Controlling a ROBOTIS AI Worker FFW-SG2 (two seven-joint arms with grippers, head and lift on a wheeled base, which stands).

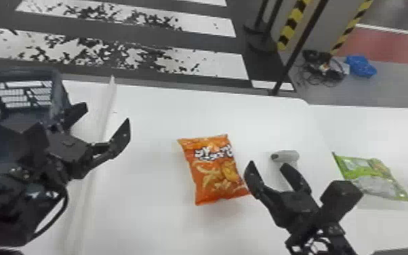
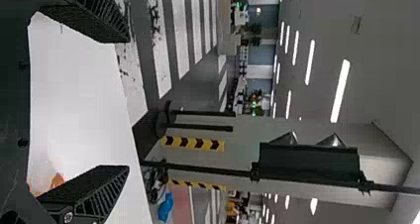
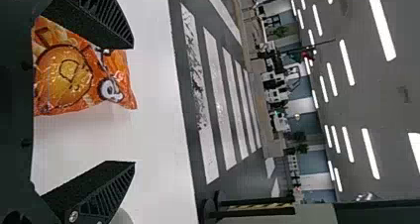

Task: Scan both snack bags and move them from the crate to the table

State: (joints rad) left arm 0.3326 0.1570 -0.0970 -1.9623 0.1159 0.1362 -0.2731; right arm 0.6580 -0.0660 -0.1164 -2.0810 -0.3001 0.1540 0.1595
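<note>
Right, head view first: the orange, pillow-shaped snack bag (image 1: 213, 169) lay on the white worktop (image 1: 145, 203), the glossy green snack bag (image 1: 371, 176) farther right, beyond a pale grey scanner (image 1: 289, 156). Left, a black two-fingered claw (image 1: 106, 115) slanted in past the blue-grey plastic crate (image 1: 58, 93); the right black claw (image 1: 268, 165) angled forward just beside the orange bag. Over to the left wrist view: fingers spread wide, holding nothing. Right wrist view: another broad, unfilled gap! The orange bag looked light, puffy, slippery and crushable; a gentle pinch across its middle seemed best.
</note>
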